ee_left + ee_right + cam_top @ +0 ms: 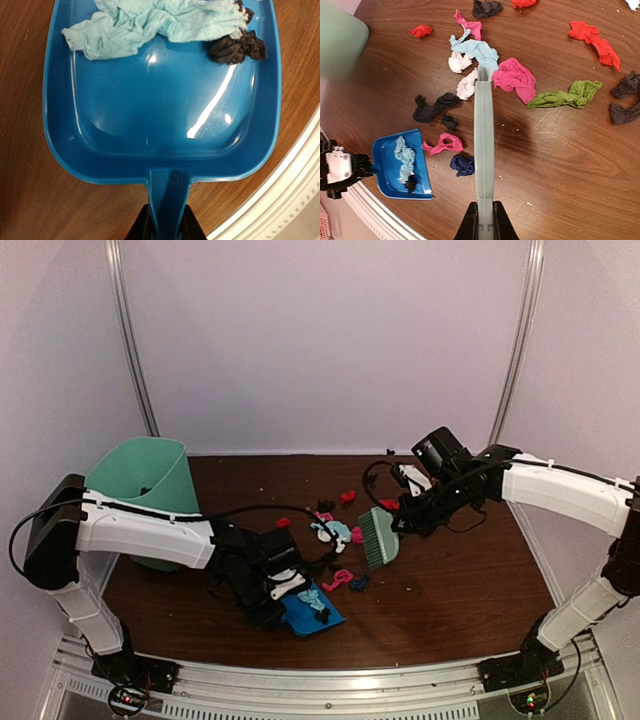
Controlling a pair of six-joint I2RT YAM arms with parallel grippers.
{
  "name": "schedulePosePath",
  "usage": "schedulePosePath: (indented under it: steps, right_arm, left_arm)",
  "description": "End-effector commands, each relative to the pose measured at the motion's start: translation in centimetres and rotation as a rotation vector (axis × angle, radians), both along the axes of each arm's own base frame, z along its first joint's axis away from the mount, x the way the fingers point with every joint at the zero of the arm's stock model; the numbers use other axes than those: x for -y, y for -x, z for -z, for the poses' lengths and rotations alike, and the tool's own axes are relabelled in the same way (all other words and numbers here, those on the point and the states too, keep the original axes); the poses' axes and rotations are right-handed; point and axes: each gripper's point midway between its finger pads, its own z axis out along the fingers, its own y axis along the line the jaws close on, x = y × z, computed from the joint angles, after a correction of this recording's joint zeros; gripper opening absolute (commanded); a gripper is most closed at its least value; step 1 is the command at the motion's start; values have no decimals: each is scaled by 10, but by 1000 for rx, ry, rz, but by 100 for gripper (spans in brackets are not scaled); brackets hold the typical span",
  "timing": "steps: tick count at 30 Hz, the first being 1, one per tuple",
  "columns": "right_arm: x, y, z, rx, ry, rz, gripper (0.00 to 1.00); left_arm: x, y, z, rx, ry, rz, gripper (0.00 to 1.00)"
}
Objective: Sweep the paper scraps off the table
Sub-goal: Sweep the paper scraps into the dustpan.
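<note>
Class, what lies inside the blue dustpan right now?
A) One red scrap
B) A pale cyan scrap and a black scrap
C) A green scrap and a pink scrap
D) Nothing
B: a pale cyan scrap and a black scrap lie in the blue dustpan, at the end away from its handle.

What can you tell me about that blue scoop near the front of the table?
The dustpan is glossy blue plastic, apparently one moulded piece: a shallow tray with raised walls on three sides, an open front lip and a short handle. It appears to rest flat on the table, near its front metal edge. The left gripper is shut on the handle. Inside, toward the lip, lie a crumpled cyan scrap and a small black scrap; the rest is bare.
</note>
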Motion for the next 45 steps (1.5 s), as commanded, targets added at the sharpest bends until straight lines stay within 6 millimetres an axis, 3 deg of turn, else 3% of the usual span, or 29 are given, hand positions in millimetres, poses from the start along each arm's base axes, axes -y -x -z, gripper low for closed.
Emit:
schedulePosePath:
  steps: [1,8,15,27,38,45]
  right_arm:
    - [18,-16,7,59,178,-23,0]
    - [10,-23,27,22,222,-51,0]
    - [-15,-19,49,-31,207,-101,0]
    - [-50,22,74,-133,155,-249,0]
    - [-69,60,62,-208,-72,-290,0]
    - [-71,67,44,-188,-168,-273,0]
  left_arm:
    - [1,-2,-3,15,21,-31,0]
    - [4,-3,-3,11,28,-38,0]
    - [7,0,2,-17,33,-32,0]
    - [3,-8,11,-37,36,-36,0]
    - [10,-18,7,-29,70,-35,0]
    - [14,-19,6,-32,79,-35,0]
